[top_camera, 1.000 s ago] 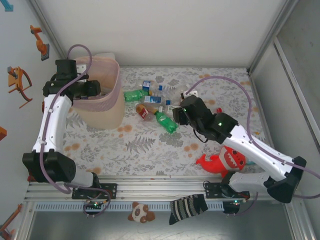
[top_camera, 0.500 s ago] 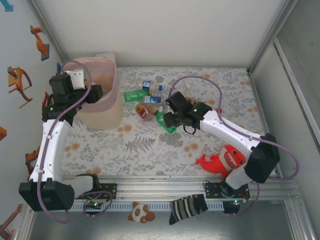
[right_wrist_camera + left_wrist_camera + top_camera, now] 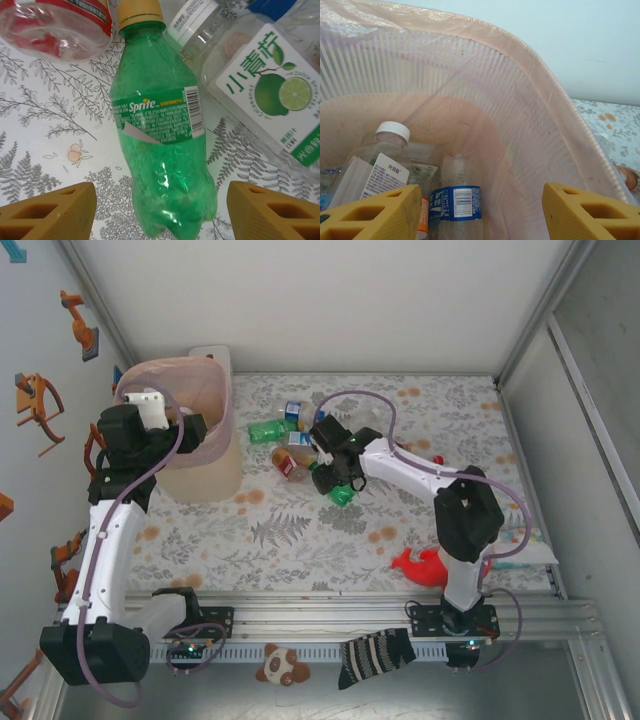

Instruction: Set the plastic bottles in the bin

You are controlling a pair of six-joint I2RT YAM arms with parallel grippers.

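Green plastic Sprite bottle point(image 3: 160, 135) lies framed by the right end effector point(image 3: 160, 200), newly spread (grasp next); left end effector point(image 3: 480, 205) gapes empty over pale-pink ribbed bin point(image 3: 530, 65).

My left arm point(image 3: 105, 540) stands tall on its own side, wrist bent forward, and the left gripper point(image 3: 480, 215) points mostly sideways with its yellow fingers point(image 3: 375, 215) set wide apart. My right arm point(image 3: 400, 468) reaches far forward and across toward the left, stretched low. There the right gripper point(image 3: 160, 210) tips down, its jaws also well apart.
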